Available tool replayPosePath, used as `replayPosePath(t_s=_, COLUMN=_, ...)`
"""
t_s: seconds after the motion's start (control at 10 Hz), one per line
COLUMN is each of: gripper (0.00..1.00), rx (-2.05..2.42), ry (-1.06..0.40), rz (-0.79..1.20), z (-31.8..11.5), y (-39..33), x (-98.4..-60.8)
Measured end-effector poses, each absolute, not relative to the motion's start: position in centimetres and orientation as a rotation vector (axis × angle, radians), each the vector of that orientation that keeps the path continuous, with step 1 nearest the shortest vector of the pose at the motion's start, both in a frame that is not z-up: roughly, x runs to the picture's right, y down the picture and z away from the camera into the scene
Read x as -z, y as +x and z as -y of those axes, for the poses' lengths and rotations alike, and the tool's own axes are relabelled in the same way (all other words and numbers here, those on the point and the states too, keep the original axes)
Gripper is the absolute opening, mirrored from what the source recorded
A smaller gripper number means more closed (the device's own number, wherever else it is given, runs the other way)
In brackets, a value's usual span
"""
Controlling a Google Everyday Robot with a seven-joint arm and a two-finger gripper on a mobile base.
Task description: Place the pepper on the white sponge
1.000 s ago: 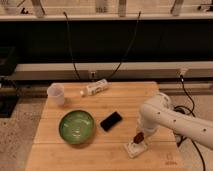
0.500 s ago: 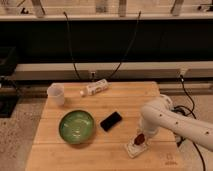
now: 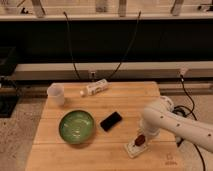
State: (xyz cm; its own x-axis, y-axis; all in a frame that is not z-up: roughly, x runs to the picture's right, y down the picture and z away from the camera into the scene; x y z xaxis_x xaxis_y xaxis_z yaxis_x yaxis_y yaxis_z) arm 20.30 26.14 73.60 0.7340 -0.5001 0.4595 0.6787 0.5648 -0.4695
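Note:
The white sponge (image 3: 133, 148) lies on the wooden table (image 3: 100, 155) near its front right. The small dark red pepper (image 3: 141, 139) is right over the sponge's far end, at or just above its surface; I cannot tell whether it rests there. My gripper (image 3: 142, 134) hangs from the white arm (image 3: 170, 122) that comes in from the right. It is directly above the pepper and touches or nearly touches it.
A green bowl (image 3: 77, 125) sits left of centre. A black phone (image 3: 111, 120) lies between the bowl and the sponge. A white cup (image 3: 56, 94) stands at the back left. A white bottle (image 3: 95, 88) lies on its side at the back. Cables hang behind the table.
The gripper with the pepper is now opening over the sponge. Nothing else on the table has moved.

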Motion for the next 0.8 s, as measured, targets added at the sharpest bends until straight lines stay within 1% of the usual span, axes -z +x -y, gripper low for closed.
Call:
replayPosePath(t_s=0.2, gripper=0.71, rx=0.714, ry=-0.669, rz=0.29, z=-26.33, y=20.36, x=-73.4)
replayPosePath(t_s=0.4, gripper=0.7, rx=0.723, ry=-0.666, rz=0.289, z=-26.45, y=20.44, x=-73.28)
replayPosePath(t_s=0.5, gripper=0.65, rx=0.728, ry=-0.665, rz=0.288, z=-26.47, y=20.45, x=-73.22)
replayPosePath(t_s=0.6, gripper=0.66, rx=0.73, ry=-0.664, rz=0.288, z=-26.5, y=20.42, x=-73.17)
replayPosePath(t_s=0.8, gripper=0.79, rx=0.737, ry=-0.66, rz=0.284, z=-26.48, y=20.43, x=-73.1)
